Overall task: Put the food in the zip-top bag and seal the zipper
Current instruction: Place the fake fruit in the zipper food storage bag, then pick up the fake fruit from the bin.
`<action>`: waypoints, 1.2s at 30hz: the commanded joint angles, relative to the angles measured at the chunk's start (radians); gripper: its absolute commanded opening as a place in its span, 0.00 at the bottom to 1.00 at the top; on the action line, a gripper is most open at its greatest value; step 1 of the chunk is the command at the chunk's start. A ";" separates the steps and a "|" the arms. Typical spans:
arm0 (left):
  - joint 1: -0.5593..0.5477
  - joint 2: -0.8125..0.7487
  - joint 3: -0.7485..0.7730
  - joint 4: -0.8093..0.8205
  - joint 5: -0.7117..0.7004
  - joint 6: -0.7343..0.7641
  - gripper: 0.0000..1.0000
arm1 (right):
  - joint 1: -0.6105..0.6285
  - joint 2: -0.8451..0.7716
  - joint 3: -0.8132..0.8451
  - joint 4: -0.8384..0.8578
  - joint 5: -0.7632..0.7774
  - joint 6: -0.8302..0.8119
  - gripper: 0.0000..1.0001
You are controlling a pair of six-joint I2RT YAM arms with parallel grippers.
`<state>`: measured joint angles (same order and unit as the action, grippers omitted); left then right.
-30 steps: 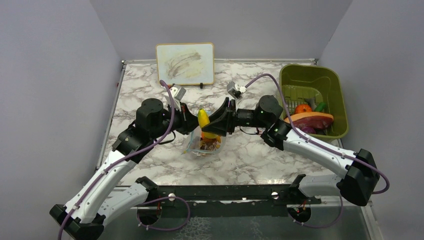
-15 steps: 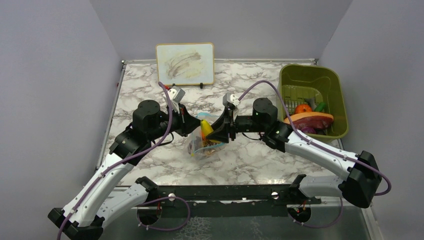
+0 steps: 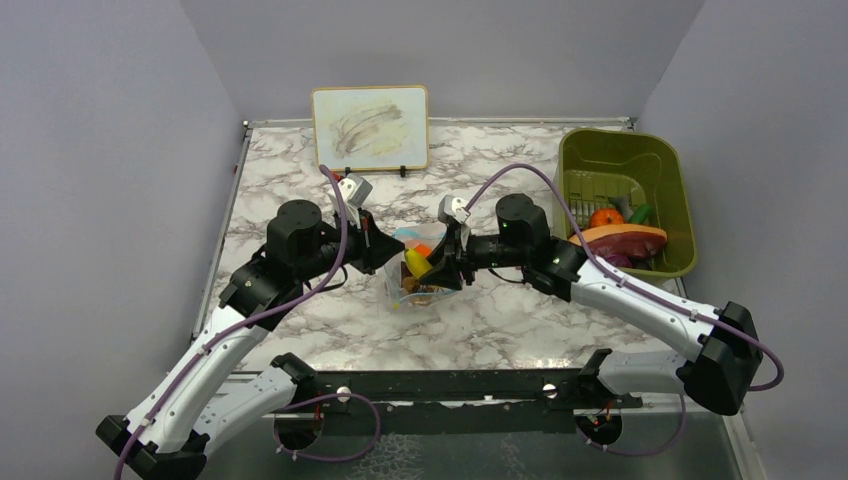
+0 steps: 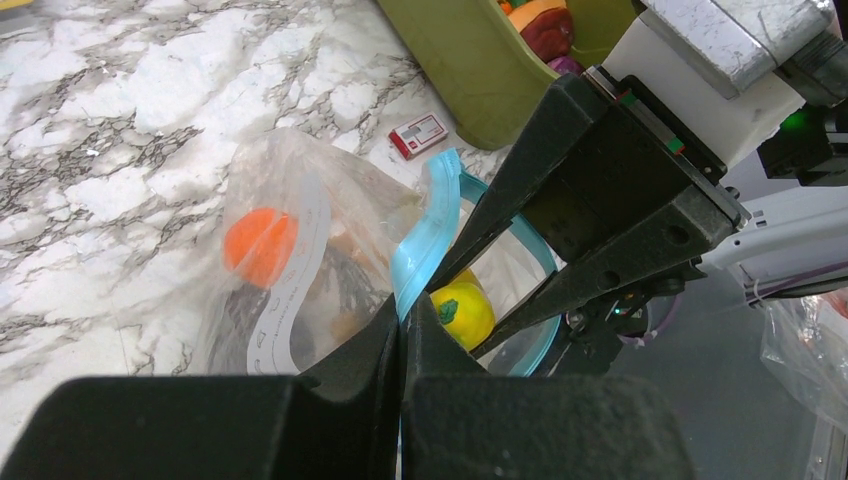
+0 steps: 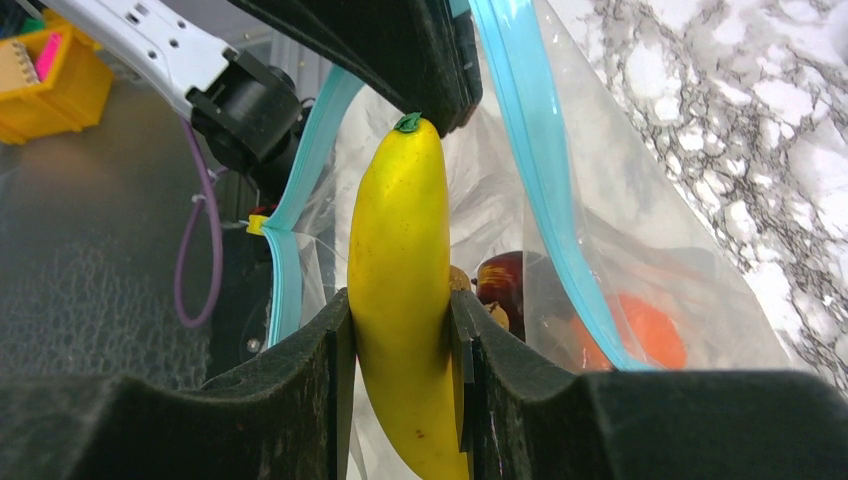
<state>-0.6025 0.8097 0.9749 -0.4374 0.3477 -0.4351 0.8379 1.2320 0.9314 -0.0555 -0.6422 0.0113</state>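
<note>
The clear zip-top bag (image 3: pixel 412 285) lies mid-table with its mouth held open. My left gripper (image 4: pixel 402 320) is shut on the light-blue zipper (image 4: pixel 425 235) at the mouth's near edge. My right gripper (image 5: pixel 400 300) is shut on the yellow banana (image 5: pixel 400 280), and its green-tipped end points into the open mouth, close to the left fingers. From above, the banana (image 3: pixel 417 263) sits tilted between the two grippers. An orange piece (image 4: pixel 258 243) and a dark red piece (image 5: pixel 503 280) lie inside the bag.
An olive-green bin (image 3: pixel 672 180) at the right rear holds an orange piece (image 3: pixel 605 216), a green piece (image 3: pixel 640 213) and a large red-purple piece (image 3: pixel 620 240). A small red-and-white card (image 4: pixel 418 135) lies beside the bin. A whiteboard (image 3: pixel 370 127) stands at the back.
My right gripper lowered the banana from upright above the bag to tilted into the bag's mouth. The left gripper kept its hold on the zipper edge.
</note>
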 commanded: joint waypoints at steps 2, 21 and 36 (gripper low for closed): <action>0.000 -0.005 0.034 0.028 0.015 0.009 0.00 | 0.004 0.028 0.060 -0.118 0.094 -0.058 0.31; 0.000 -0.005 -0.001 0.022 -0.037 0.026 0.00 | 0.006 0.007 0.166 -0.219 0.140 0.044 0.50; -0.002 -0.035 -0.097 0.010 -0.164 0.136 0.00 | 0.005 -0.054 0.296 -0.267 0.520 0.477 0.49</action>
<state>-0.6025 0.7906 0.8974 -0.4438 0.2325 -0.3557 0.8387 1.1900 1.1809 -0.2855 -0.3172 0.3775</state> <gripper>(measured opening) 0.012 0.495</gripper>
